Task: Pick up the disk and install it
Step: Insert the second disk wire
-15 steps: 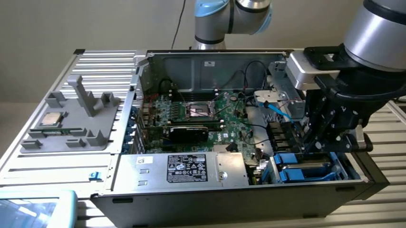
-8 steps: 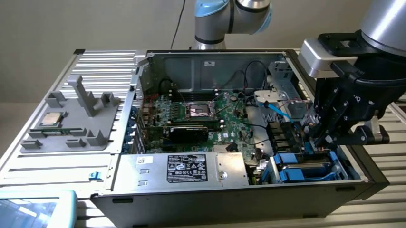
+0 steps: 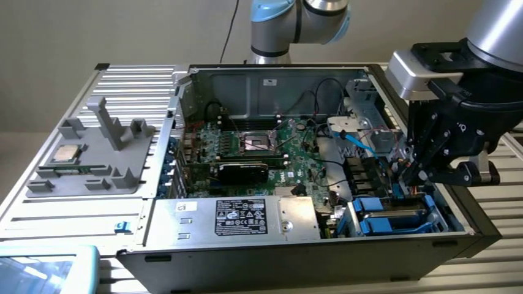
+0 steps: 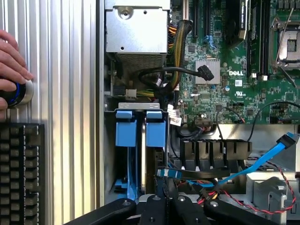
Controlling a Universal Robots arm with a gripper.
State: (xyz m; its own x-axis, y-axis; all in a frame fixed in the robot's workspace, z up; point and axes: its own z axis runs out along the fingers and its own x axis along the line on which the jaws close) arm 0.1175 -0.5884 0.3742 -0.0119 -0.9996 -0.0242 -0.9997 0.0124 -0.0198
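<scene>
The disk (image 3: 394, 212), grey-silver in its bright blue carrier, stands on edge in the drive bay at the front corner of the open computer case, on the exterior view's right. In the wrist view the disk's blue carrier tabs (image 4: 140, 133) sit side by side in the bay with a thin silver edge between them. My black gripper (image 3: 411, 176) hangs just above and behind the bay. Its fingers (image 4: 157, 206) are together, so my gripper (image 4: 166, 199) is shut with nothing between them, a short way from the disk's carrier.
A blue data cable (image 4: 265, 161) and red-black wires run close to the fingers. The silver power supply box (image 3: 245, 217) and motherboard (image 3: 270, 147) fill the case. A person's hand (image 4: 11, 65) rests on a round knob beside a keyboard (image 4: 21, 173). A grey fixture holds a processor chip (image 3: 65, 154).
</scene>
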